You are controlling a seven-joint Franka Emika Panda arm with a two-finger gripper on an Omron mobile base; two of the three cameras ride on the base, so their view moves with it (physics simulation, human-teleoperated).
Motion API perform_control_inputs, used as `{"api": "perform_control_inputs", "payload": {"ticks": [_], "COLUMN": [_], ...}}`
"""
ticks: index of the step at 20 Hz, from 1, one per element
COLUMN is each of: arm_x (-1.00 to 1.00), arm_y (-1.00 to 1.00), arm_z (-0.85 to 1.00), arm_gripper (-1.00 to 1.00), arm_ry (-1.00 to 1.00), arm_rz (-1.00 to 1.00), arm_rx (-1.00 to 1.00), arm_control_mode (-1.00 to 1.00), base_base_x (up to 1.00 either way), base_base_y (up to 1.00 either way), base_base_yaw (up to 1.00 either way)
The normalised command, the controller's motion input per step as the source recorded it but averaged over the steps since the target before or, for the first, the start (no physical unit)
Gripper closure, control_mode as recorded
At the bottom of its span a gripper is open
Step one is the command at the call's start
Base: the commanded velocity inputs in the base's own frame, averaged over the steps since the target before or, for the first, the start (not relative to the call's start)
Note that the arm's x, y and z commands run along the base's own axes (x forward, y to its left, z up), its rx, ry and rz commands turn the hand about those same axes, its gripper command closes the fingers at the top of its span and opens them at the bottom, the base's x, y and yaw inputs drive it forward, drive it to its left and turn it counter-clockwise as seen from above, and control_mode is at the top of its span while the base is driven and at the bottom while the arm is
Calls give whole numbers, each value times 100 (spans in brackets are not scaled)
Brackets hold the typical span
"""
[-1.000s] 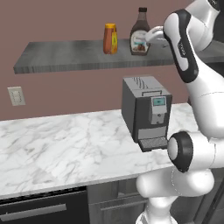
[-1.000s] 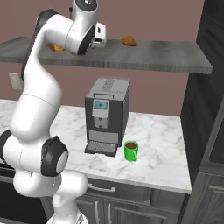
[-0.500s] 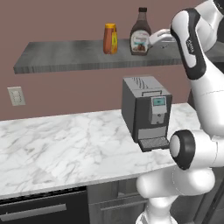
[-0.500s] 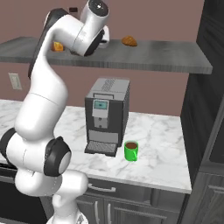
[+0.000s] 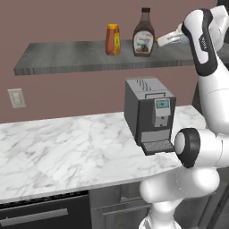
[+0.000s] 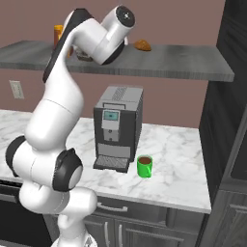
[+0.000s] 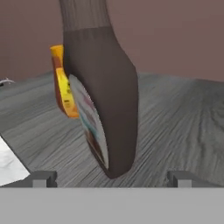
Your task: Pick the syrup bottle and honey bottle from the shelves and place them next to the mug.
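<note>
The dark brown syrup bottle stands upright on the grey shelf, with the slim orange honey bottle to its left. My gripper reaches in at shelf height from the right, just beside the syrup bottle. In the hand view the syrup bottle looms close and its base sits between the open fingertips, not pinched. The honey bottle peeks out behind it. The green mug sits on the marble counter, right of the coffee machine.
A dark coffee machine stands on the counter below the shelf, its drip tray facing forward. A brown pastry lies on the shelf to the right of my arm. A tall dark cabinet bounds the counter on the right.
My arm's upper links have swung up and to the right while the hand stays by the syrup bottle. The jaws stay open and the bottles have not moved.
</note>
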Motion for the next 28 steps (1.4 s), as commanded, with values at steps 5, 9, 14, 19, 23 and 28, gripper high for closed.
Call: {"api": "perform_control_inputs", "payload": {"ticks": [5,9,14,19,23,28], "arm_x": [3,1,2,7,21,23], "arm_y": [0,0,0,0,0,1], "arm_z": [6,10,0,-1,0,0], "arm_gripper": [-100,-100,-100,-100,-100,-100], "arm_ry": [-1,2,2,0,0,0], "arm_rz": [13,10,2,0,0,0], "arm_rx": [13,5,0,0,0,0], "arm_control_mode": [-100,-100,-100,-100,-100,-100], "base_base_x": [0,0,0,0,0,0], "base_base_y": [0,0,0,0,0,0], "base_base_yaw": [0,0,0,0,0,0]}}
